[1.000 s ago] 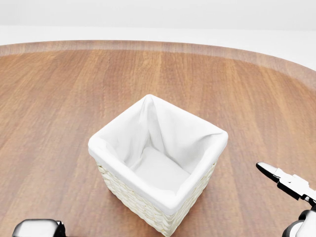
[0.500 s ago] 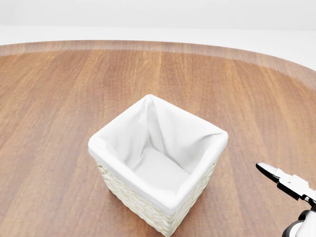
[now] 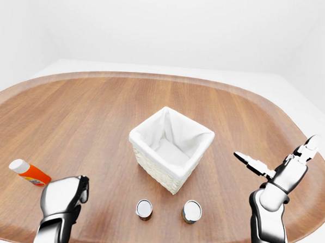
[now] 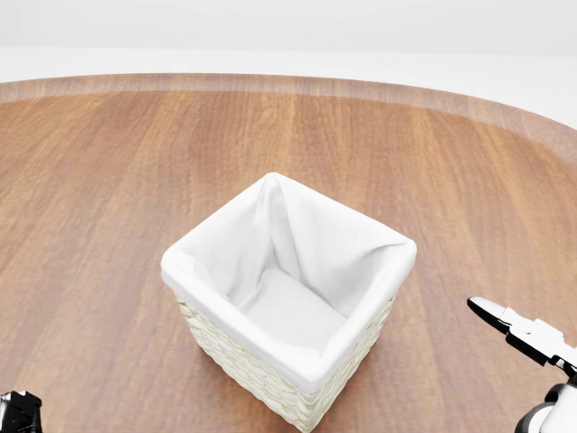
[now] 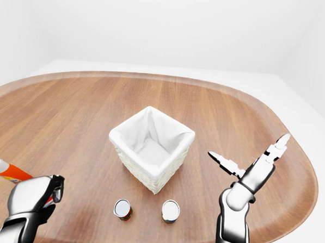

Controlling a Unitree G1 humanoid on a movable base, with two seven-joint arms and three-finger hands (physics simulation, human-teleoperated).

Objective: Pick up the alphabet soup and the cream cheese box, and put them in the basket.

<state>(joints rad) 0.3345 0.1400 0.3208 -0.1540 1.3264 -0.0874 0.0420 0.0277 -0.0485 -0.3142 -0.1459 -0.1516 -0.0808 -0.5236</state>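
Item: white cloth-lined woven basket (image 3: 171, 148), upright at mid-table, nothing visible inside.

Item: two small round metal-topped cans, one (image 3: 144, 208) and another (image 3: 191, 211), standing just below the basket in the left-eye view; which is the alphabet soup cannot be told. Likely rigid, smooth, moderately heavy; best gripped around the side wall.

Cream cheese box: not seen.

Left hand (image 3: 65, 195): fingers curled around a red-orange and white object, left of the cans.

Right hand (image 3: 283, 166): fingers splayed wide, empty, right of the cans.
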